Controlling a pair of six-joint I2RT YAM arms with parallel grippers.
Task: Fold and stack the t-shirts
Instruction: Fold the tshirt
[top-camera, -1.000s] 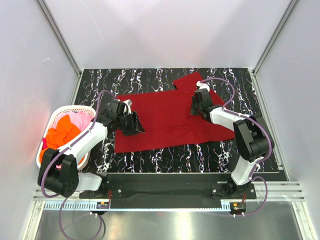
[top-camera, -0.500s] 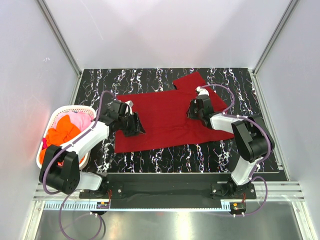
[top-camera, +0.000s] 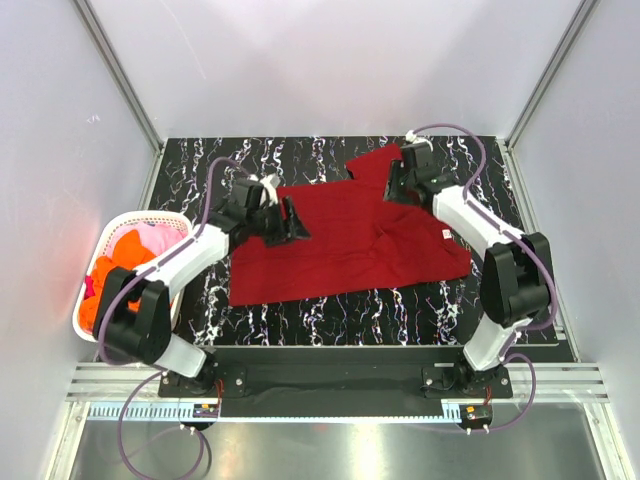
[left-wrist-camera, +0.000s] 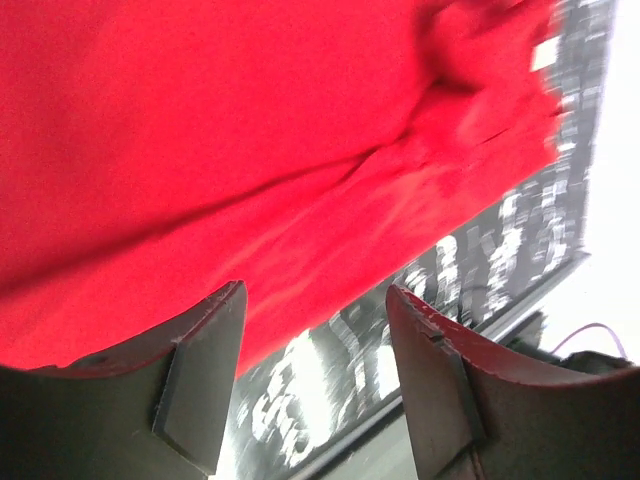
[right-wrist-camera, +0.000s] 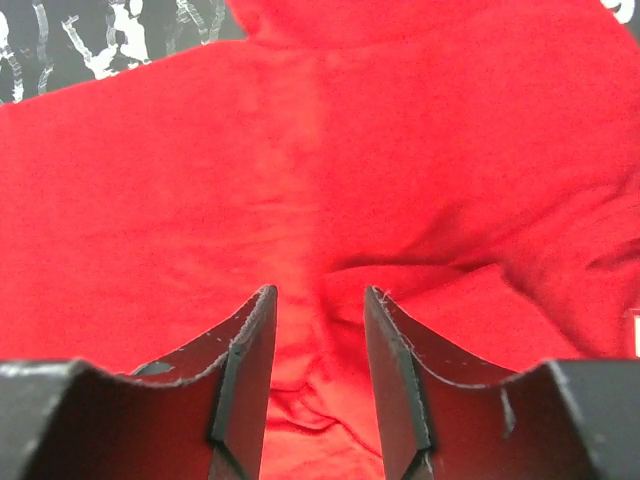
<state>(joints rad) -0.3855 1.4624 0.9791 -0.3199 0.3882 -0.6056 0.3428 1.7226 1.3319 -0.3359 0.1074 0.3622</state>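
Dark red t-shirt (top-camera: 340, 245) flat, long axis left-to-right, sleeve (top-camera: 378, 162) toward far right.

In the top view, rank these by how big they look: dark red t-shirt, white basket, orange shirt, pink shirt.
1. dark red t-shirt
2. white basket
3. orange shirt
4. pink shirt
Last two unsure: both bunched, pink partly behind the left arm.
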